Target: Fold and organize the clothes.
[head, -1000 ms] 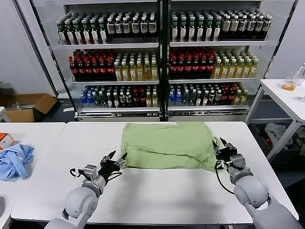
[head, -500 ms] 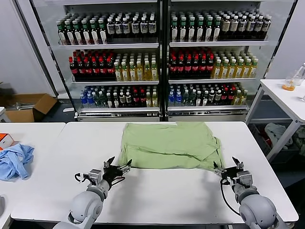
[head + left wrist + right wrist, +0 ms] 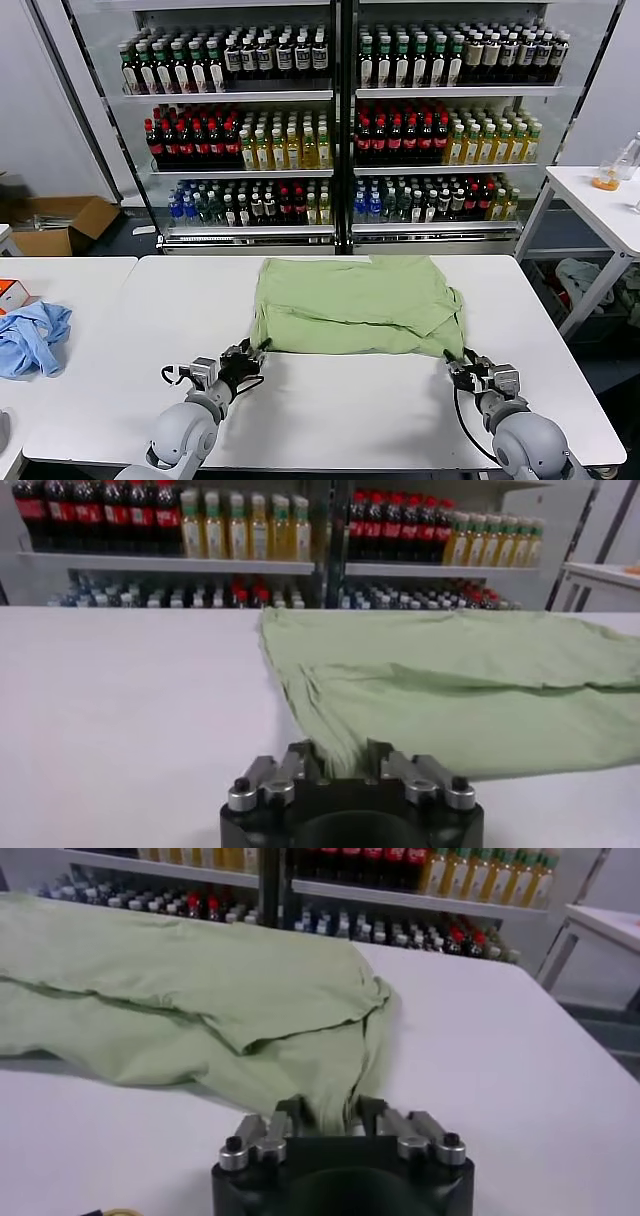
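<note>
The light green polo shirt (image 3: 355, 305) lies spread flat on the white table (image 3: 330, 410), plain side up; collar, buttons and print are hidden. My left gripper (image 3: 246, 354) is at the shirt's near left corner, closing on a bunch of the fabric, which shows between the fingers in the left wrist view (image 3: 340, 761). My right gripper (image 3: 461, 365) is at the near right corner, closing on the fabric there, as the right wrist view (image 3: 331, 1114) shows. The shirt lies across the middle of both wrist views (image 3: 460, 685) (image 3: 190, 988).
A light blue garment (image 3: 32, 336) and an orange box (image 3: 10, 293) lie on the separate left table. Glass-door drink coolers (image 3: 340, 120) stand behind the table. A white side table (image 3: 600, 205) stands at the right.
Both grippers were open just short of the shirt's near edge. They have moved forward onto the near corners and are closing on the fabric.
</note>
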Controlling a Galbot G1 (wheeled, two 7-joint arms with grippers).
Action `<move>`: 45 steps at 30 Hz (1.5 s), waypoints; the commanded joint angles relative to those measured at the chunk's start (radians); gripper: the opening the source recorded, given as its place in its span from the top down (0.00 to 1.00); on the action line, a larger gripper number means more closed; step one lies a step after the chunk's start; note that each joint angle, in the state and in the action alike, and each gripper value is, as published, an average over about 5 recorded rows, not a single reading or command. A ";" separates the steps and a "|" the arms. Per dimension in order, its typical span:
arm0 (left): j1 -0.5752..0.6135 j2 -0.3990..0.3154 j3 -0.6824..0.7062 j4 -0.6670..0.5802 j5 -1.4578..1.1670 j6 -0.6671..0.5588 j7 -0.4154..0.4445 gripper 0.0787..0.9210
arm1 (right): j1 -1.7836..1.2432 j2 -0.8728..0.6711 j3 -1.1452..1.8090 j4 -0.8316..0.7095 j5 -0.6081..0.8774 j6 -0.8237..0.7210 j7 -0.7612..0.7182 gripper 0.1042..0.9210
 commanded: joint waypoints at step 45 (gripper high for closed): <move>0.733 0.088 -0.243 -0.560 0.048 0.024 0.027 0.98 | -0.690 -0.133 0.289 0.507 -0.135 -0.021 -0.023 0.97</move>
